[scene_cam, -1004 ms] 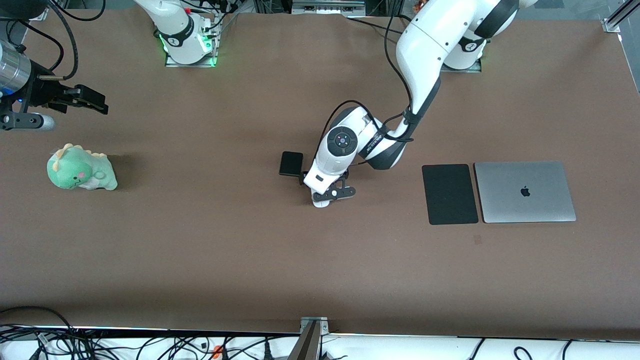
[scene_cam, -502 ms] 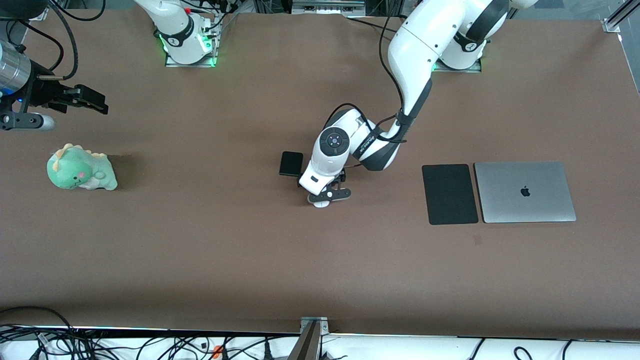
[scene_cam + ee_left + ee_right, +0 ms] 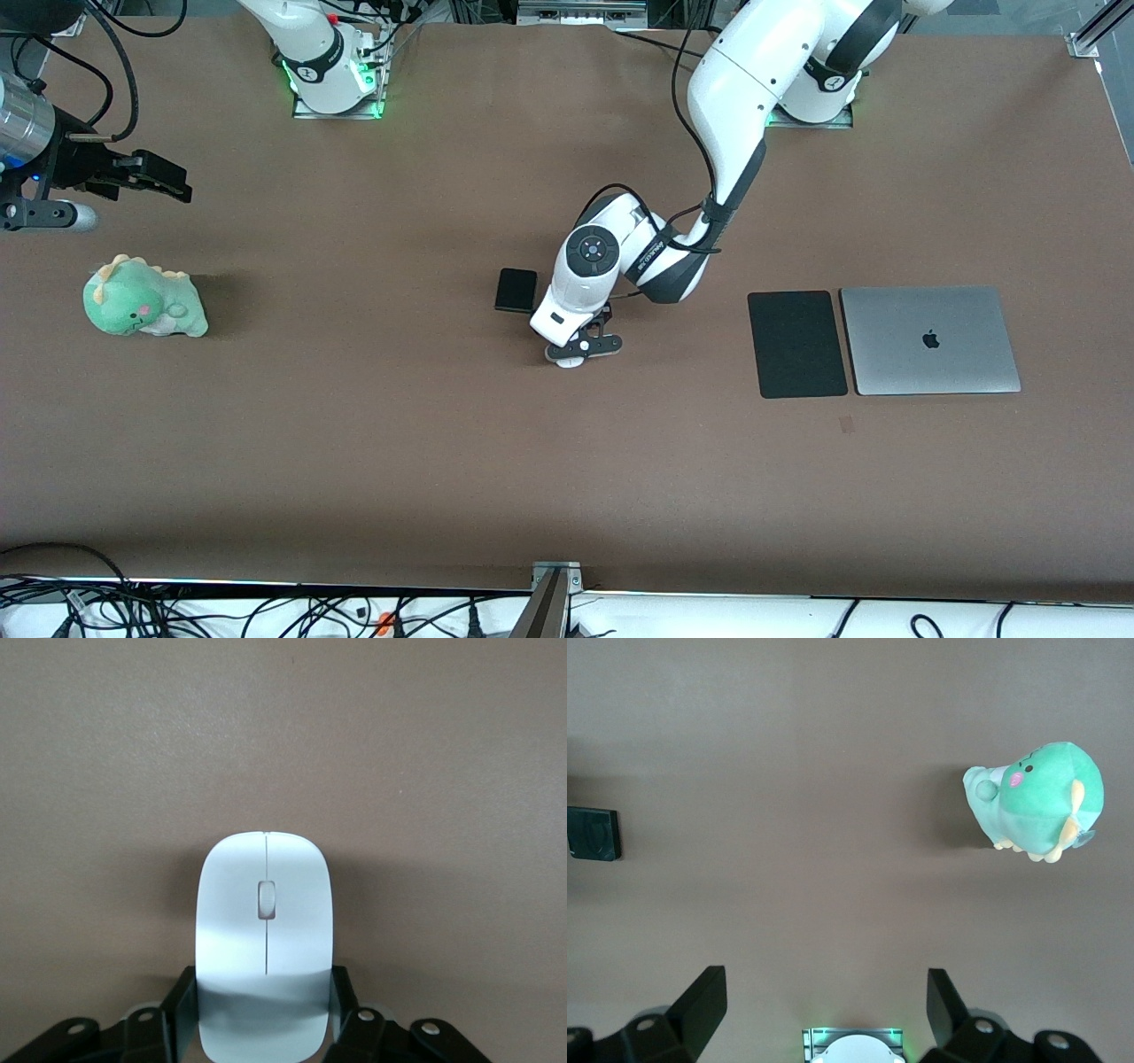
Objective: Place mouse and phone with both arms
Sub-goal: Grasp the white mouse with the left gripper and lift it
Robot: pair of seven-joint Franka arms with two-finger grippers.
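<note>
The white mouse lies on the brown table, with only a sliver of it showing under the hand in the front view. My left gripper is down at the table's middle, shut on the mouse, one black finger pressed against each of its sides. The black phone lies flat beside the mouse, slightly farther from the front camera and toward the right arm's end; it also shows as the dark slab. My right gripper waits open and empty over the right arm's end of the table.
A green plush dinosaur sits near the right gripper, nearer the front camera. A large black pad and a closed silver laptop lie side by side toward the left arm's end. The right arm's green-lit base shows between its fingers.
The left arm lowered its gripper around the mouse and then closed the fingers on it. The right arm, phone and plush have not moved.
</note>
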